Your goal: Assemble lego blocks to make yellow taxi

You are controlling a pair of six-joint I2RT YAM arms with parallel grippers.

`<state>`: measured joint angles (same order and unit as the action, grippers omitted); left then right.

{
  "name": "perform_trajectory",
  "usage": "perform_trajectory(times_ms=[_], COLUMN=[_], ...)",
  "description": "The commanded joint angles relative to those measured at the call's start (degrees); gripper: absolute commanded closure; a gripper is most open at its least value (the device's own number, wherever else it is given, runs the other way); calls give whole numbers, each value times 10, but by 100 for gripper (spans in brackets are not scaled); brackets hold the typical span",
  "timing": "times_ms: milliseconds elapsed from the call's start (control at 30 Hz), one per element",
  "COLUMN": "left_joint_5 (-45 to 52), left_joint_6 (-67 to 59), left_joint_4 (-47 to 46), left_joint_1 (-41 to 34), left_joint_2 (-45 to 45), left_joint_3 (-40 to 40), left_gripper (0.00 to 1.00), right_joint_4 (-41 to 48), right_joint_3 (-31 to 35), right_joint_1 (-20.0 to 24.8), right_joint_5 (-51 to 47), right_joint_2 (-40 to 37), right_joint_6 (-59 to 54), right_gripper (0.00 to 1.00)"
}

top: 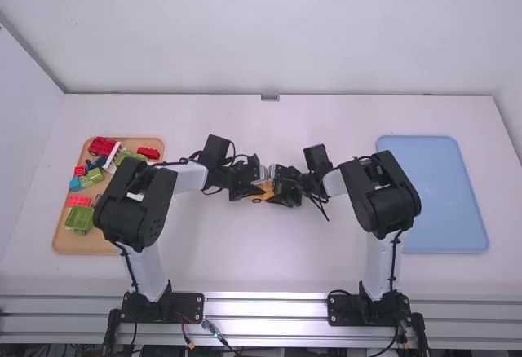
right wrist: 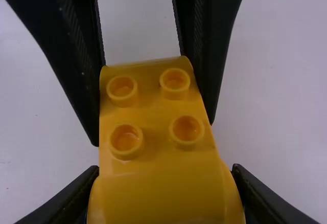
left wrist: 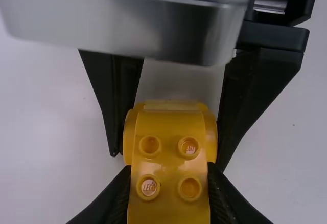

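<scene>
One yellow build [left wrist: 169,160], pinched from both ends, short of a finished taxi

The yellow build is over the middle of the bench [top: 285,267], between the two arms. The left pincer [left wrist: 169,183] is clamped on its studded end; the right pincer [right wrist: 165,170] grips the wider, bulging end. My reading is that the body is at the joining stage, about midway through the job. Whether the two ends are already locked together, I cannot tell. Four studs stand bare on the upper face, so a further part may have to go on top; after that, the build would need letting go and setting down.

Beyond the left arm lies a tan tray [top: 81,246] of loose blocks: a long red piece [top: 100,146] at the far end, a white piece [top: 113,157] beside it, a small light-blue block [top: 75,184] near the outer edge, and a green block [top: 79,218] in the nearer half. Beyond the right arm is a blue tray [top: 432,202], possibly meant for the finished taxi.
</scene>
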<state>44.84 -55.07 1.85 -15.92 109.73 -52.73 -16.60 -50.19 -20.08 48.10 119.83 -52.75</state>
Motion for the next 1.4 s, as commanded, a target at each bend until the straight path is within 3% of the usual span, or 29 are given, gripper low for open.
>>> perform_trajectory(times_ms=[0, 500, 600, 900, 1367], left_joint_5=[-94, -94, -93, -93, -67], left_joint_6=[17, 17, 17, 17, 17], left_joint_4=[-16, -15, -9, -4, 4], left_joint_1=[-21, -21, -21, -21, -20], left_joint_2=[38, 11, 10, 10, -20], left_joint_3=[20, 20, 20, 20, 20], left_gripper=[85, 80, 74, 72, 61], right_joint_4=[8, 10, 10, 10, 10], right_joint_3=[-1, -1, -1, -1, -1], right_joint_1=[-17, -17, -17, -17, -17], right_joint_5=[-34, -34, -34, -34, -34], right_joint_2=[17, 17, 17, 17, 17], right_joint_6=[20, 20, 20, 20, 20], right_gripper=[54, 54, 54, 54, 54])
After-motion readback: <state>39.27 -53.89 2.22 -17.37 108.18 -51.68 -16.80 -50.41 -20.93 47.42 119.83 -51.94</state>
